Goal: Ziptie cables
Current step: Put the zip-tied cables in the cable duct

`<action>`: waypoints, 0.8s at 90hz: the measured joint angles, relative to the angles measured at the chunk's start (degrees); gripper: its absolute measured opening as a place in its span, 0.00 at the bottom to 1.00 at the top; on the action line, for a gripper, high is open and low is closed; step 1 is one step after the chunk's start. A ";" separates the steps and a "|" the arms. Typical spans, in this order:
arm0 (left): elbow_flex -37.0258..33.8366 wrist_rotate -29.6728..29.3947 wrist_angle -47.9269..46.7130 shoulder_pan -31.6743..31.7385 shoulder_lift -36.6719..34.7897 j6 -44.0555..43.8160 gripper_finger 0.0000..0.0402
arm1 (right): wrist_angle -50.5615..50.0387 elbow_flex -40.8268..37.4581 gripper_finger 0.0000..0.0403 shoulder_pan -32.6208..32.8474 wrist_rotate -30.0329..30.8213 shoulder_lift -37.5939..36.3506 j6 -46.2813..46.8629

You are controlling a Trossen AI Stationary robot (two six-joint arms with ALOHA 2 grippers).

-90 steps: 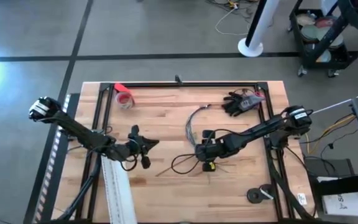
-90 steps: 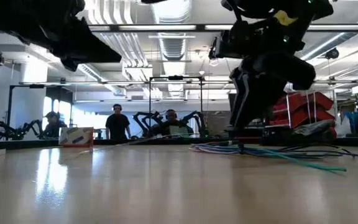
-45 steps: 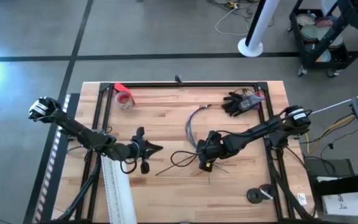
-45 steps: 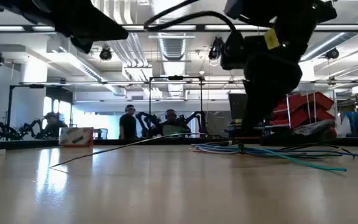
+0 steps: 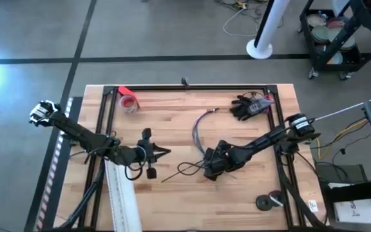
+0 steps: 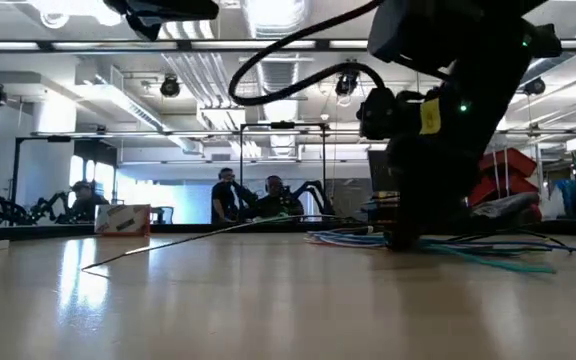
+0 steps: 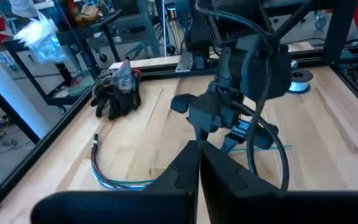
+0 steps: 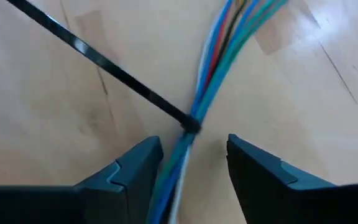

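Your right gripper is hovering low with fingers spread wide, straddling the cables where the black zip tie is crossing them mid-table, likely lining up a grab. Your left gripper is waiting nearby, fingers pressed together, holding nothing.

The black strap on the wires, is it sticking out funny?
Yes. The black zip tie wraps the cables but its long tail juts sideways across the table. The right gripper, fingers open, straddles the bundle.
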 joint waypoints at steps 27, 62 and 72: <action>-3.67 9.51 -1.05 -0.16 0.07 -9.19 0.01 | 3.11 -0.07 0.28 -0.01 1.49 1.19 -0.37; -3.03 17.76 -16.52 -0.40 -0.24 -33.81 0.30 | 3.83 -0.17 0.02 0.16 2.16 1.33 0.30; -1.88 23.87 -23.85 -0.40 -0.20 -38.58 0.40 | 4.01 -0.22 0.03 0.93 4.26 1.39 0.30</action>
